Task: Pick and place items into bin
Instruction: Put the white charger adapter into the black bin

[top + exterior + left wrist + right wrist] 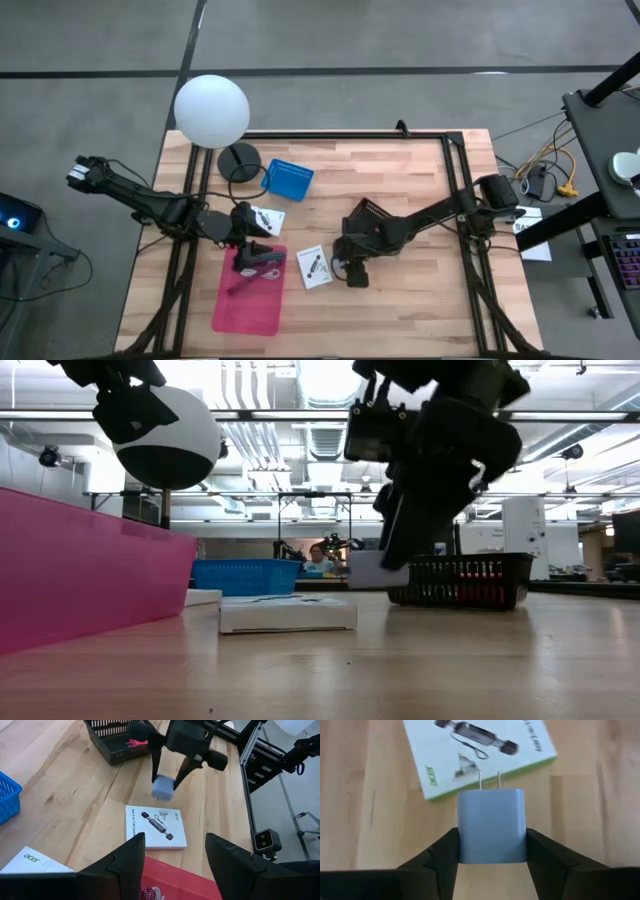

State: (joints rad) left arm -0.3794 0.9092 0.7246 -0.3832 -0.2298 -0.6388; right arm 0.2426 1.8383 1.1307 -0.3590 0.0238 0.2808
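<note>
With my right gripper (491, 851) closed on the pale-blue charger plug (491, 826), the plug hangs above the bare wood of the table (410, 290), its two metal prongs pointing away from my wrist. Both right fingers press its flat sides. In the high view this gripper sits mid-table, just beside the white card box (314, 267) printed with a black adapter; the left wrist view shows the plug lifted clear of that box, over the wood next to it.

My left gripper (175, 851) has its fingers partly open with nothing between them. It hovers over the upper end of the pink bin (250, 292), whose red-pink edge shows between the fingers. Dark objects already lie in the bin's upper end; I cannot tell what they are.

A second white box (267, 218) lies beside the left gripper. Black mesh basket (116, 742) stands behind the right arm, something pink inside it. Blue basket (291, 179) rests near the lamp base, under the white globe lamp (211, 110).
</note>
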